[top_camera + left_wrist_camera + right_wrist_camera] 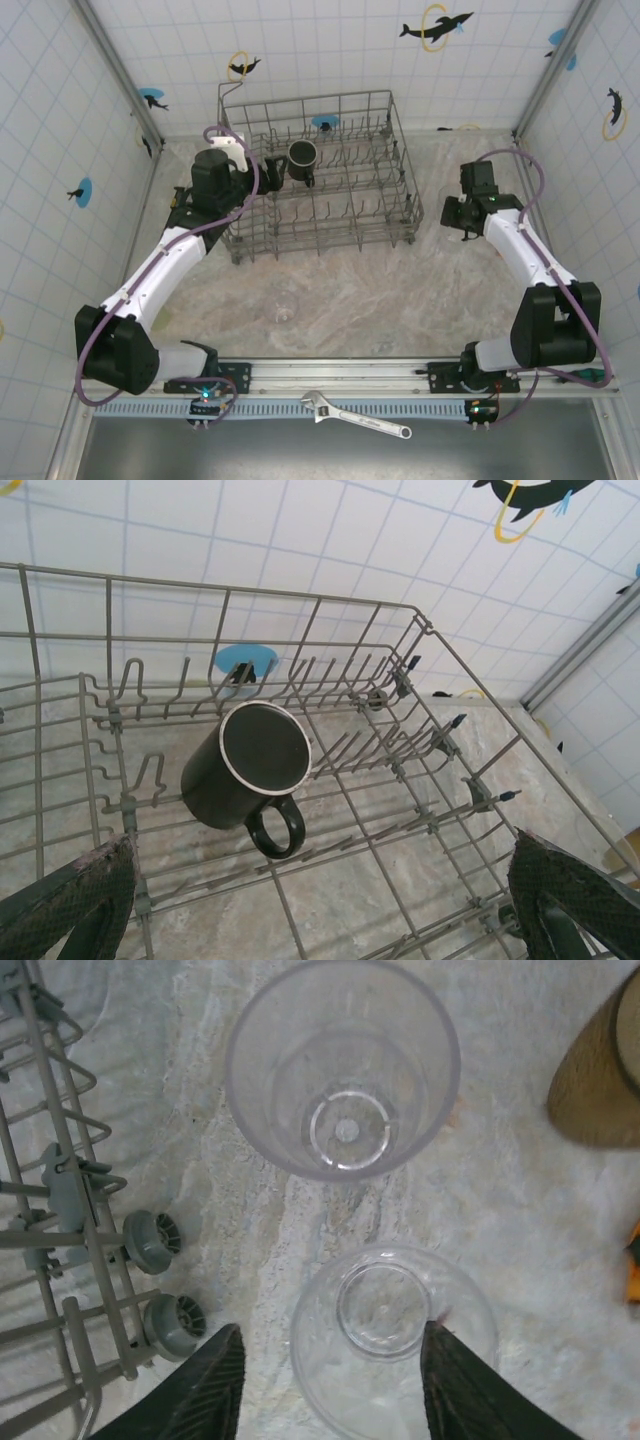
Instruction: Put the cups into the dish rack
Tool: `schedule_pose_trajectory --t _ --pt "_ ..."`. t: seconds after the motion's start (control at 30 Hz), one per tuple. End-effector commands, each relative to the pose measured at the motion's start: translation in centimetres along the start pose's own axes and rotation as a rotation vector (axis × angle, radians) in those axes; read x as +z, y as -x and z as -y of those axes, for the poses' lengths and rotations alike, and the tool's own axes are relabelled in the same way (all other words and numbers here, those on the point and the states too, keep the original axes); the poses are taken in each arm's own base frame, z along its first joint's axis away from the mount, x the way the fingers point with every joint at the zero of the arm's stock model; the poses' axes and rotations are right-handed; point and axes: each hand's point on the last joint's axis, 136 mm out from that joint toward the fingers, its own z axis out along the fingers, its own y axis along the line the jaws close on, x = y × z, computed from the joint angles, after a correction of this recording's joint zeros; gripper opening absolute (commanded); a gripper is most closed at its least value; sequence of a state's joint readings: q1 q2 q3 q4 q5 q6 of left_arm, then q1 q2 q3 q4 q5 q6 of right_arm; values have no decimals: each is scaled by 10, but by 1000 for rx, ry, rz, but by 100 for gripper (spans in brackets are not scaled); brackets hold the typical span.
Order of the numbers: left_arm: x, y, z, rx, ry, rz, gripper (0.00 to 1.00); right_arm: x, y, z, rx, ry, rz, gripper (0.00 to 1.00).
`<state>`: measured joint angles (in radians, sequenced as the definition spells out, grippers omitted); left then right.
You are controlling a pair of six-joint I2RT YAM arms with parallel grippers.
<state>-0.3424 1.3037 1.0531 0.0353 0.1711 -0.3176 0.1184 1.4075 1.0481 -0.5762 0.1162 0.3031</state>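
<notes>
Black ribbed fingers (200, 1390) of the right hand (333, 1332) are straddling a small clear round cup (393, 1335) that is standing on end on the pale marbled counter (520, 1200). The thing to be taken is therefore lying straight below the hand, with its long axis pointing up at the wrist camera and its round wall facing the fingers. The hand is standing roughly half open. One finger is sitting at the cup's rim, perhaps touching it, though the clear wall is making that hard to read. A strip of bare counter is showing between the other finger and the cup, so I am judging that nothing is gripped yet. Just beyond the cup a taller clear tumbler (343, 1080) is standing mouth up, and an amber-brown translucent tumbler (600, 1070) is sitting further off to one side. The grey wire dish rack (60, 1210) is lying to the other side, near the cup but apart from it. The right arm is plainly the nearer one for this pick. The left hand (325, 880) is hanging wide open and empty over the rack, looking down at a black handled mug (250, 770) resting among the tines.
</notes>
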Motion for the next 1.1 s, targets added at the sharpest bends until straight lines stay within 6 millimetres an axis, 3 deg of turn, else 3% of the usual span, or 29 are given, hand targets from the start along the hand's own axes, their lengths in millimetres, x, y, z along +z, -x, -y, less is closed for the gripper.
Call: schedule_pose_trajectory --t 0.0,0.2,0.43,0.9,1.07 --pt "4 -4 1 11 -1 -9 97 1 -5 -8 12 43 -1 45" --pt "5 -6 1 11 -2 -13 97 15 -14 -17 -5 47 -43 45" --pt "5 -6 2 14 -3 -14 97 29 -15 -9 -10 2 -84 41" --pt "5 -7 0 21 3 -15 97 44 -28 -8 6 17 -132 23" --pt "5 -6 1 22 0 -12 97 43 -30 -6 18 24 -139 11"
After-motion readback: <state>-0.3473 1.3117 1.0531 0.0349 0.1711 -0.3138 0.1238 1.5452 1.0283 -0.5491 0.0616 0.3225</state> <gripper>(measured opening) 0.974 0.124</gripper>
